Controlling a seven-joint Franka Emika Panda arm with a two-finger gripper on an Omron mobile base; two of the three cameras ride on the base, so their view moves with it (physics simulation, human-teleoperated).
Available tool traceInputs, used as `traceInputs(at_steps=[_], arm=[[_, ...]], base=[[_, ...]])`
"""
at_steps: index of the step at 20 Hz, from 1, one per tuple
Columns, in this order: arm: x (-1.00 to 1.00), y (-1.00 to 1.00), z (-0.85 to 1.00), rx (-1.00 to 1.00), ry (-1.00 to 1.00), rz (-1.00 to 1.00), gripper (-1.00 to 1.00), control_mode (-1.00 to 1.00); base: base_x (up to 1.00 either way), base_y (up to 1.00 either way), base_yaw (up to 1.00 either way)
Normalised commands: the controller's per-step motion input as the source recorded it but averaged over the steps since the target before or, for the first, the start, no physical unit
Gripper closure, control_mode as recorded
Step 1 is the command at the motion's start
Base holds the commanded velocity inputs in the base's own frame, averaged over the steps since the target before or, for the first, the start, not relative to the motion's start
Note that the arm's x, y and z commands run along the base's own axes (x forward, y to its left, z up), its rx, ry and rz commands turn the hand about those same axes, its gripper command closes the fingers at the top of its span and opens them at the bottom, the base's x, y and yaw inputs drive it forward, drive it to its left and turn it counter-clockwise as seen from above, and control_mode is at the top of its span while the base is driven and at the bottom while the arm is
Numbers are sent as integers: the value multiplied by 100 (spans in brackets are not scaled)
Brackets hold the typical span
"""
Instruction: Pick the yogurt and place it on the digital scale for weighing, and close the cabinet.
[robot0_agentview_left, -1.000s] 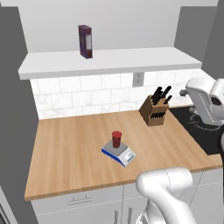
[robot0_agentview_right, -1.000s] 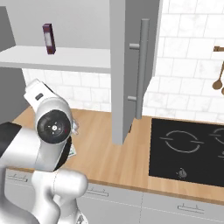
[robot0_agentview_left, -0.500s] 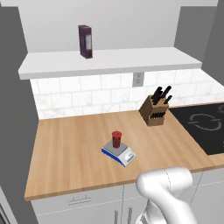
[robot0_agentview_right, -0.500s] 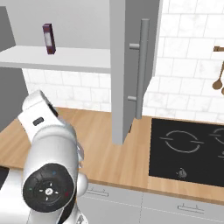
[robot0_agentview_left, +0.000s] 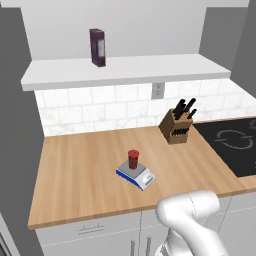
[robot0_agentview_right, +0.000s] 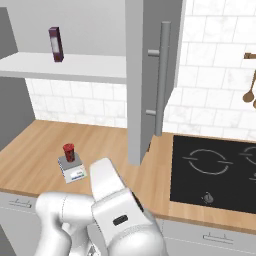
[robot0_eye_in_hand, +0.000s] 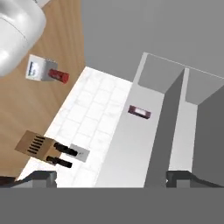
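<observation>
Swung down and forward since the earlier frames, the white arm is now folded low at the front of the bench (robot0_agentview_left: 80, 180), where before its big joint stood high beside the knife block (robot0_agentview_left: 177, 125). Nothing on the bench has been shifted.

The yogurt (robot0_agentview_left: 133, 159) is already placed upright on the grey plate of the digital scale (robot0_agentview_left: 135, 175), its long axis vertical and its red lid turned up, so the first part of the task is judged as done. What is left is the cabinet. Its right door (robot0_agentview_right: 150, 75) is seen standing out from the wall, edge-on toward the room, with the long bar handle (robot0_agentview_right: 160, 77) vertical on it.

In the hand view the tool (robot0_eye_in_hand: 111, 178) is released, its fingertips (robot0_eye_in_hand: 43, 177) spread wide with nothing between them. It is pointed down toward the open cabinet, where the white shelf (robot0_eye_in_hand: 127, 140) with the dark purple carton (robot0_eye_in_hand: 139, 112) is seen, and one grey door panel (robot0_eye_in_hand: 168, 127) is met almost edge-on between the tips. The door is thus well apart from the tool, ahead, and a sideways push against its flat face is probably called for.
</observation>
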Motion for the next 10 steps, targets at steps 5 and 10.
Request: traceInputs(at_steps=[5, 10], arm=[[-3, -86, -22, 13, -29, 0, -100, -100], [75, -82, 0, 25, -3, 3, -100, -100]], base=[[0, 0, 0], [0, 0, 0]])
